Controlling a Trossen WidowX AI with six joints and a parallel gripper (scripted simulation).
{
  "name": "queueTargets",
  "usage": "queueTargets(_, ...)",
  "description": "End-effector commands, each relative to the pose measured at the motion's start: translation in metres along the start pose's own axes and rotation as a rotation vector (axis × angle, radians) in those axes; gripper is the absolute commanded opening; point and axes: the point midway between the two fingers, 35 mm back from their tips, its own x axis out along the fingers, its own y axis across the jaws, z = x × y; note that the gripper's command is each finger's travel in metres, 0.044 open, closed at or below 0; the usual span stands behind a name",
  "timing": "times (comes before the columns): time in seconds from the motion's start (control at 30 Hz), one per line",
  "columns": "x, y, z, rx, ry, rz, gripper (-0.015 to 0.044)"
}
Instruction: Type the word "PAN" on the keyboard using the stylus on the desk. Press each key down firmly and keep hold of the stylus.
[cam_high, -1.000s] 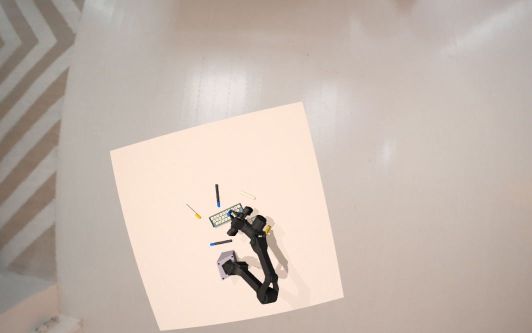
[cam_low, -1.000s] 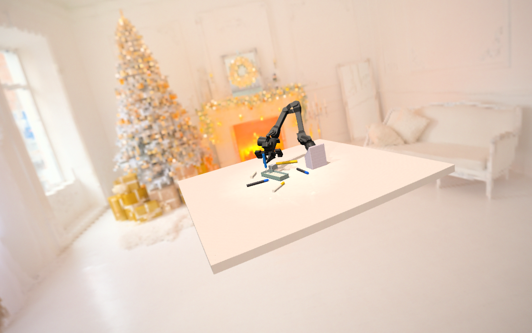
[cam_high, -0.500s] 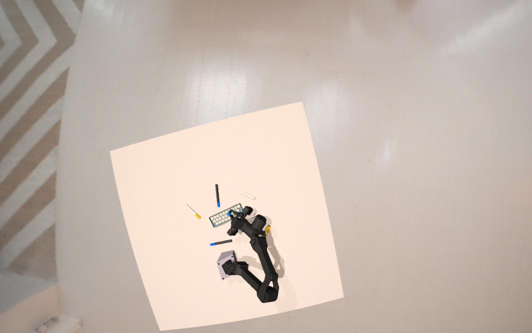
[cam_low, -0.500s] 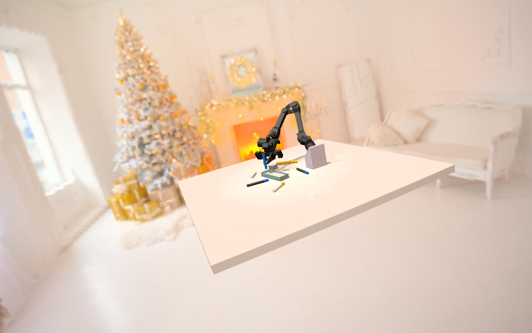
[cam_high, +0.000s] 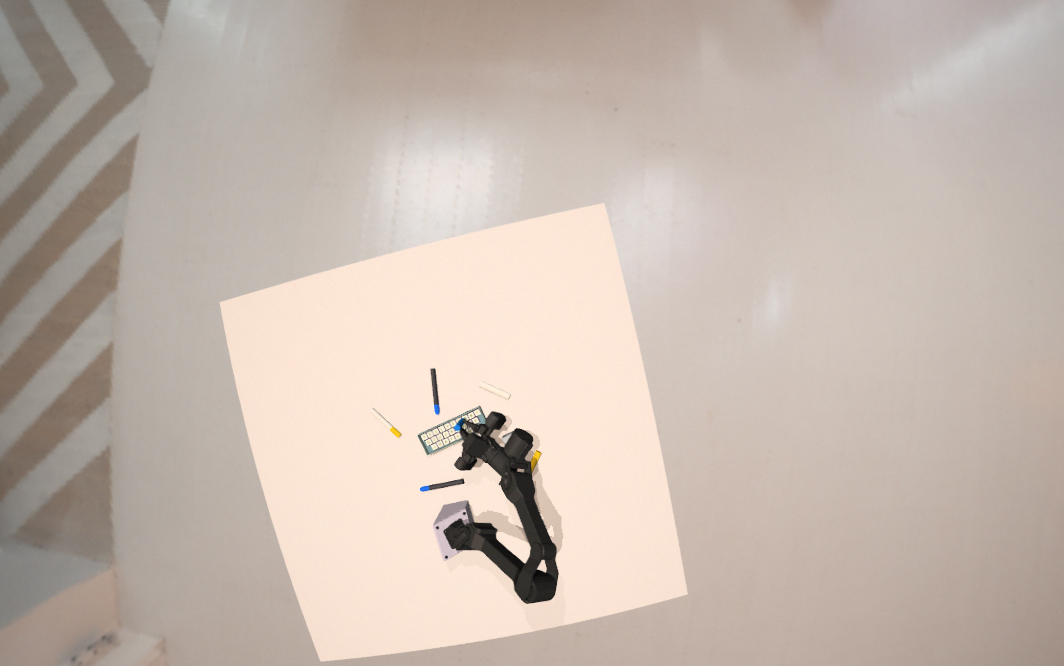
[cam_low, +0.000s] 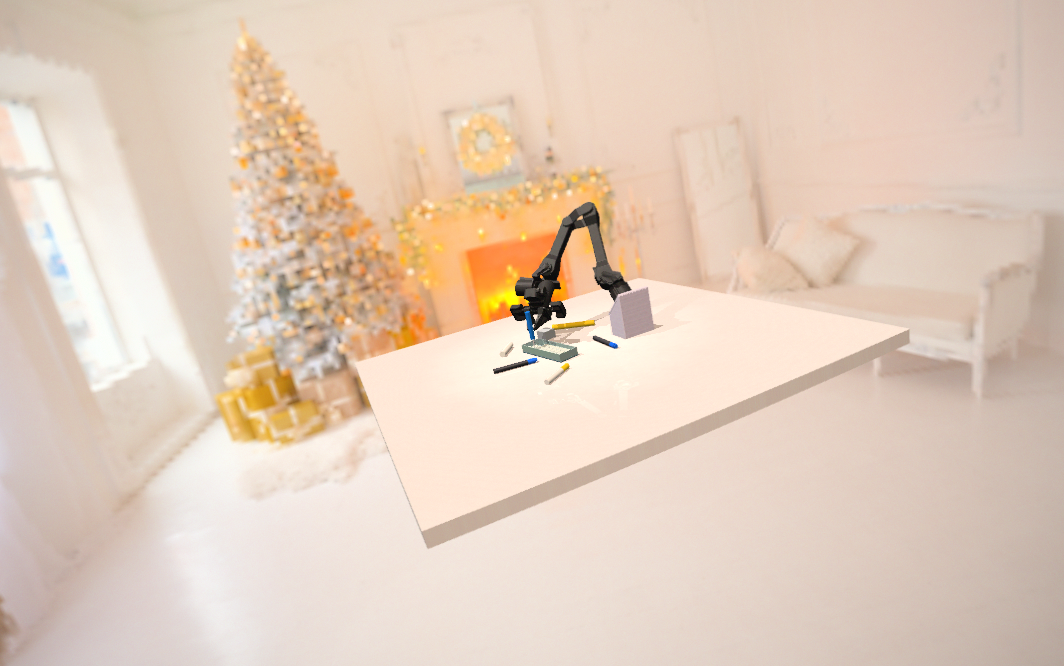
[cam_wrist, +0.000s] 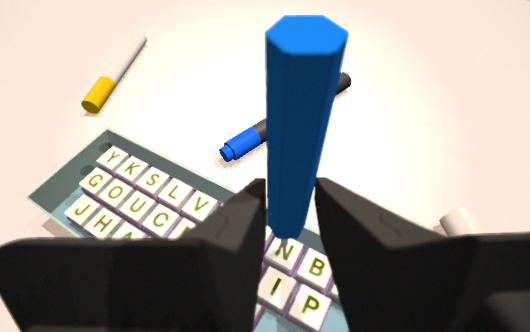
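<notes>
My gripper (cam_high: 464, 427) (cam_low: 531, 319) (cam_wrist: 290, 188) is shut on the blue stylus (cam_low: 529, 323) (cam_wrist: 305, 100), which stands nearly upright between the fingers. The keyboard (cam_high: 438, 438) (cam_low: 543, 355) (cam_wrist: 70, 167) lies below, a tray with rows of white keys. In the wrist view the stylus tip is at the N key (cam_wrist: 287, 253); I cannot tell how firmly it presses, if at all. The P key (cam_wrist: 310, 305) shows nearer the camera, beside the I key. The A key (cam_wrist: 129, 236) is partly hidden by the left finger.
A black pen with a blue cap (cam_high: 434, 387) (cam_wrist: 243, 144), a white-and-yellow marker (cam_high: 385, 422) (cam_wrist: 116, 70) and a white stick (cam_high: 494, 390) (cam_wrist: 461, 223) lie around the keyboard. Another black pen (cam_high: 444, 485), a yellow marker (cam_low: 573, 324) and a small grey block (cam_low: 545, 334) lie nearer the arm's base.
</notes>
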Motion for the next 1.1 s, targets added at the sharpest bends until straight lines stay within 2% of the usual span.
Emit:
queueTargets(0.0, 0.0019, 0.0018, -0.0012, -0.002, -0.002, 0.007, 0.0081)
queueTargets(1.07, 0.0057, 0.0019, -0.0078, -0.002, -0.002, 0.007, 0.0081)
